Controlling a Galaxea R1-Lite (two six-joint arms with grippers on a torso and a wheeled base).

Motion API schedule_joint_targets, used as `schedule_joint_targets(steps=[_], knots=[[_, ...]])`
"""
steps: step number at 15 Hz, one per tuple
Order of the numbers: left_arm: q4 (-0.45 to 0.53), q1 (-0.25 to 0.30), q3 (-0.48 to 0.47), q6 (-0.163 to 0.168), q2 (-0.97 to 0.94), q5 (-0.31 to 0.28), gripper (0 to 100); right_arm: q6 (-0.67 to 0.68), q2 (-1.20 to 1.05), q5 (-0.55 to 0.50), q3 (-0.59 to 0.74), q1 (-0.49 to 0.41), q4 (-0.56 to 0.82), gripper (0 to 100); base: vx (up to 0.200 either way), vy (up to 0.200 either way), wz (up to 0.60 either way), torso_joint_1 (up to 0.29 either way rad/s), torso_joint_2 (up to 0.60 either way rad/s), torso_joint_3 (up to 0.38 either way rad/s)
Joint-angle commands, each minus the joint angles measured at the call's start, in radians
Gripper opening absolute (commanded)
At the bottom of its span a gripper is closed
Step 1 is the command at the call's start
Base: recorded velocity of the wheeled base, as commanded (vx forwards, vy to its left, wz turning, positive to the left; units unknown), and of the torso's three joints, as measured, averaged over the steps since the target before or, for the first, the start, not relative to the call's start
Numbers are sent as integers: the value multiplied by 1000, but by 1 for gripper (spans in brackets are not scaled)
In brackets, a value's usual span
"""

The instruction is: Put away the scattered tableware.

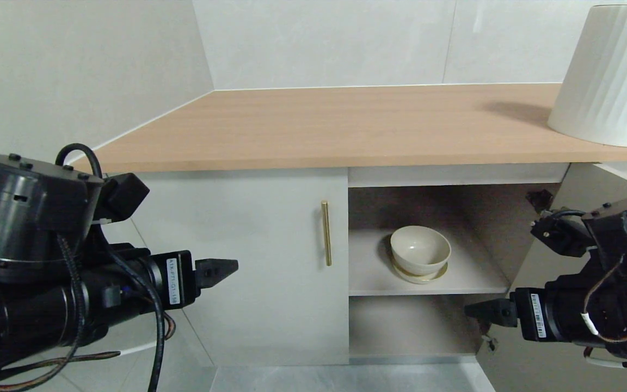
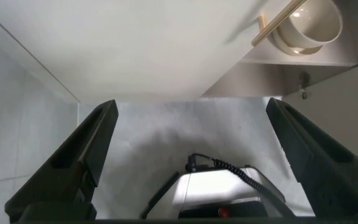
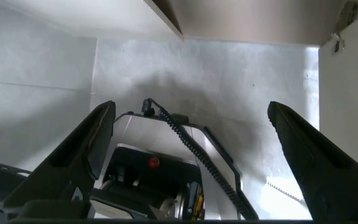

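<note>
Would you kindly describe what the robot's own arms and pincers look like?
The left arm and right arm are matte black with thick cylindrical segments. The left pincer and right pincer have dark, tapering, wedge-shaped fingers. A white label sits behind each pincer, and black cables loop along both arms.

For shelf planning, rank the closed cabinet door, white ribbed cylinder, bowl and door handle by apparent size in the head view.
1. closed cabinet door
2. white ribbed cylinder, partly cropped
3. bowl
4. door handle, long but very thin
</note>
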Motion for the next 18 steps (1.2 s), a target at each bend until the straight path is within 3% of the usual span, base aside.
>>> schedule_joint_targets(steps=[1,18], knots=[[1,-7,4,-2,13,0,100,0,-18,-2,0,5,0,100,0,0,0,0,0,0],[1,-21,9,-4,30,3,100,-26,-26,-30,8,5,32,100,-176,0,0,2,2,3]])
